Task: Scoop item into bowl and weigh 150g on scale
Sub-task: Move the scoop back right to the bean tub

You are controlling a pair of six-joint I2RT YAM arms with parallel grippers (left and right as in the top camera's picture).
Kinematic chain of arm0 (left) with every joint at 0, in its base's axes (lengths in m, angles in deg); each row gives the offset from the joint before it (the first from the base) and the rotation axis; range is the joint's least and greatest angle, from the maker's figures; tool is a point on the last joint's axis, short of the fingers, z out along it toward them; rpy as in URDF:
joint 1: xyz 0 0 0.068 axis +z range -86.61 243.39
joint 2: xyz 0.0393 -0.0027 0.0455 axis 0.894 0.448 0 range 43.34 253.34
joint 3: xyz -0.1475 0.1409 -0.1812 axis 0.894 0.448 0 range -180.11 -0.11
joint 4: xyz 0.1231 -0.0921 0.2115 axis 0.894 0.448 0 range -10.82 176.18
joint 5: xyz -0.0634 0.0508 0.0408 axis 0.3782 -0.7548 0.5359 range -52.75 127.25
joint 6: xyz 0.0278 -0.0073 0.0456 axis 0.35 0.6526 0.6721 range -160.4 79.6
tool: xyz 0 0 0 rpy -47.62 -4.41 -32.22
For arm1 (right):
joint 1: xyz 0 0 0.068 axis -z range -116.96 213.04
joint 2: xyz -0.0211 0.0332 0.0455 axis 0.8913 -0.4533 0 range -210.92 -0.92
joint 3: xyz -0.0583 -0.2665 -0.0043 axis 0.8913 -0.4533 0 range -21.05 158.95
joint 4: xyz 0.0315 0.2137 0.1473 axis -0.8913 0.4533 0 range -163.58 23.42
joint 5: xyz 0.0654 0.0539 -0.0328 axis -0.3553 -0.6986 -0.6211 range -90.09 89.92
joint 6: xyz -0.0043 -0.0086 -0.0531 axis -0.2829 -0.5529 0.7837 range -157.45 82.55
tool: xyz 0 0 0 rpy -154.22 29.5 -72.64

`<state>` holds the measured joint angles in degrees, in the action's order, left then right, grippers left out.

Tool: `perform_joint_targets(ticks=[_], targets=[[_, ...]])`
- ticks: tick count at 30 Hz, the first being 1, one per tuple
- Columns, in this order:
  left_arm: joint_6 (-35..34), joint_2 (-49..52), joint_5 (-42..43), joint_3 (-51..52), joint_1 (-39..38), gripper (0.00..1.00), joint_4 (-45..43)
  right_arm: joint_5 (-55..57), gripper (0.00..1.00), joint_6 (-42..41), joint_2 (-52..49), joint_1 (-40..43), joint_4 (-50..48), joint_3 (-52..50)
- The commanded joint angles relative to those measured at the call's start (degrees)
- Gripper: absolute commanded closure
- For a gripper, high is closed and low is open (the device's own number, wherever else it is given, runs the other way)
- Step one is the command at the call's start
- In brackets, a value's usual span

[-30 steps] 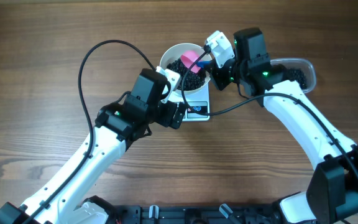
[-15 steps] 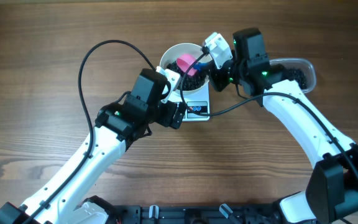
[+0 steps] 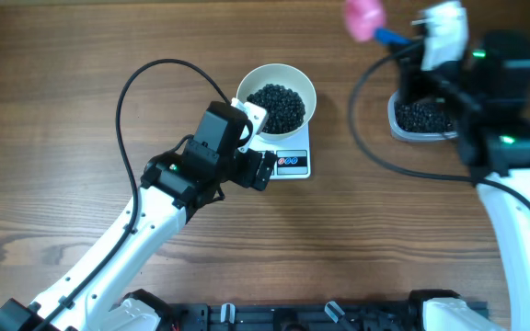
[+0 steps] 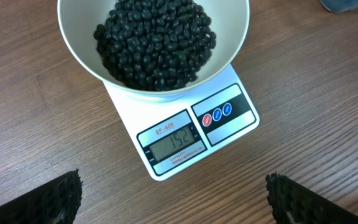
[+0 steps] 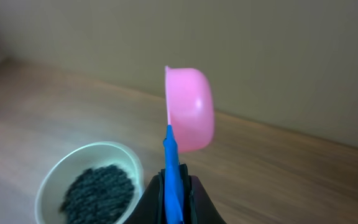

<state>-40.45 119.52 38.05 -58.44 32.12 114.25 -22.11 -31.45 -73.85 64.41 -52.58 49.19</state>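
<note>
The white bowl (image 3: 300, 85) stands on the white scale (image 3: 293, 164) and holds a heap of black beans (image 3: 279, 106). In the left wrist view the beans (image 4: 157, 40) cover only the bottom of the bowl (image 4: 235, 43), and the scale (image 4: 166, 168) shows 152 on its display. My left gripper (image 4: 179, 208) stands open just in front of the scale, with nothing between its fingers. My right gripper (image 5: 174, 202) is shut on the blue handle of a pink scoop (image 5: 191, 109). It holds the scoop (image 3: 364, 16) high at the back right, apart from the bowl (image 5: 51, 183).
A clear plastic tub (image 3: 421, 119) with more black beans sits on the table right of the scale, partly under the right arm. The left arm's black cable (image 3: 132, 101) loops over the wood to the left of the bowl.
My right gripper has lifted the scoop out of the bowl and swung it right and back, over by the tub. The left arm has not moved.
</note>
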Motion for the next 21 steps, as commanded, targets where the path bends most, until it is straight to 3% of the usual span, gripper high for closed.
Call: perform_joint_targets(ticks=[1, 4, 12, 17, 19, 21], targets=[[0.9, 0.1, 0.5, 0.4, 0.0, 0.00, -0.2, -0.5, 0.96, -1.7, 3.3, 8.7, 3.4, 0.6], [0.9, 0.1, 0.5, 0.4, 0.0, 0.00, -0.2, -0.5, 0.96, -1.7, 3.4, 13.0, 6.6, 0.6], [0.9, 0.1, 0.5, 0.4, 0.0, 0.00, -0.2, -1.6, 0.96, -2.3, 2.1, 13.0, 2.6, 0.6], [0.9, 0.1, 0.5, 0.4, 0.0, 0.00, -0.2, -1.7, 0.96, -23.5, -1.7, 13.0, -7.2, 0.6], [0.9, 0.1, 0.5, 0.4, 0.0, 0.00, -0.2, -1.8, 0.96, -29.6, -4.4, 12.8, -13.6, 0.6], [0.9, 0.1, 0.5, 0.4, 0.0, 0.00, -0.2, -6.0, 0.96, -30.3, -7.9, 11.4, -21.2, 0.6]])
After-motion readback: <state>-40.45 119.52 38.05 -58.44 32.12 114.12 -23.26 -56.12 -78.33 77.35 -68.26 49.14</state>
